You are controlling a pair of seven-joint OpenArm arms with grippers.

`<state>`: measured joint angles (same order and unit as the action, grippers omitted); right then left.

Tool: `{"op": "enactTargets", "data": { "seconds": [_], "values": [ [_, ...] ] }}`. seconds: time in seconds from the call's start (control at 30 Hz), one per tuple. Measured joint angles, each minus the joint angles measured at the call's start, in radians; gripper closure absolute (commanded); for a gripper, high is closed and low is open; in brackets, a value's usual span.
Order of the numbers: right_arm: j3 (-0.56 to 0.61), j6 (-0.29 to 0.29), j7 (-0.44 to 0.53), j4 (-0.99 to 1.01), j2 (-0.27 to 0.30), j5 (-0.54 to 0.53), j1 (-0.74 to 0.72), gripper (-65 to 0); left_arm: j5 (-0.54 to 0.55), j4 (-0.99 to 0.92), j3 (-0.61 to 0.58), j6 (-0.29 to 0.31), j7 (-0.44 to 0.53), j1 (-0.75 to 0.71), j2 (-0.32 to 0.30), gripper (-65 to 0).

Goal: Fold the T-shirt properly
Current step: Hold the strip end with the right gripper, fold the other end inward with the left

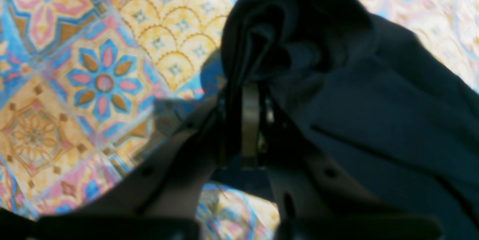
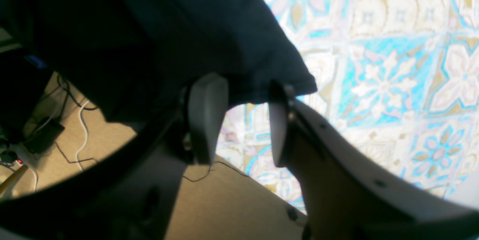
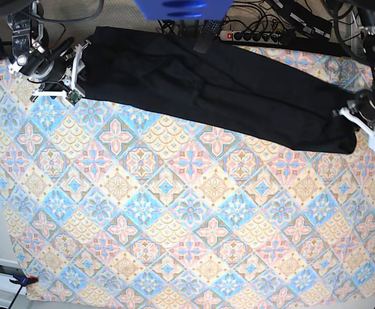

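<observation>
The T-shirt [image 3: 213, 87] stretches between the left gripper [image 1: 250, 94] (pinching bunched cloth, seemingly) and the spread right gripper [image 2: 239, 120].

A table with a bright cloth [image 3: 174, 212] full of flower and star tiles in blue, pink and yellow. Strong light on it. Behind, a power strip [image 3: 252, 35] and black cables [image 3: 303, 19]. Tan floor [image 2: 101, 146] with more wires [image 2: 80, 127] beside.
</observation>
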<state>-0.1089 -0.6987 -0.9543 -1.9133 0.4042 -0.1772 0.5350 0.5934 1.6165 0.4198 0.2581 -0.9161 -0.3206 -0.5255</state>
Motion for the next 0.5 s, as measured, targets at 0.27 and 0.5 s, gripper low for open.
{"op": "enactTargets", "data": {
  "seconds": [0.27,0.5],
  "values": [
    [-0.062,0.0,0.0,0.0,0.0,0.0,0.0,-22.1,0.008,0.288,-0.007,0.006,-0.197,-0.042,0.175,0.0],
    [-0.108,-0.004,0.003,0.0,-0.005,-0.011,0.002,-22.1,-0.007,0.326,-0.069,0.005,-0.299,-0.048,0.293,0.0]
  ]
}}
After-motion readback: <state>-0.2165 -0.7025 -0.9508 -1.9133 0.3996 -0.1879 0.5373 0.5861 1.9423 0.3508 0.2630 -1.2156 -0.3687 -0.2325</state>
